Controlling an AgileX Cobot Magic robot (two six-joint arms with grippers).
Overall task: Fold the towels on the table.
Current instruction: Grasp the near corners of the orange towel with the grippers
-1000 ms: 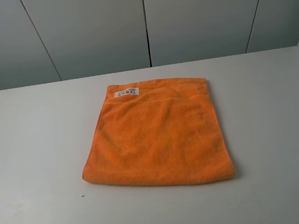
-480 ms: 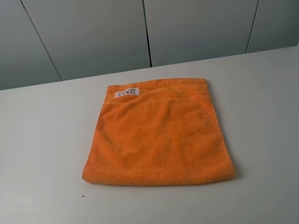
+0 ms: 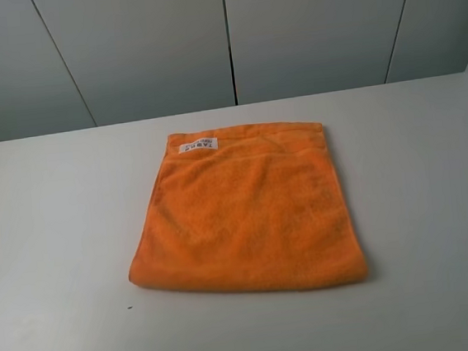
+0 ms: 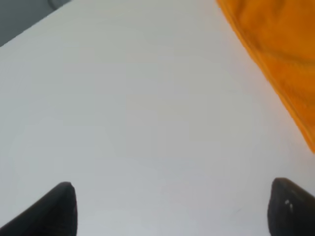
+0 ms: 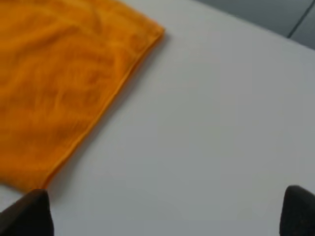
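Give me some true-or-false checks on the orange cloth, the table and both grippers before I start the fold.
1. The bright orange fuzzy microfibre cloth lies spread on the plain white matte table. True.
2. The left gripper is shut on the cloth's edge. False: its jaws stand open over bare table, apart from the cloth.
3. The small white printed label sits near the cloth's far edge, toward the grey wall panels. True.
4. The right gripper has lifted a corner of the cloth. False: its jaws are open with only table between them, and the cloth lies on the table.
5. Two cloths lie side by side. False: only one is in view.
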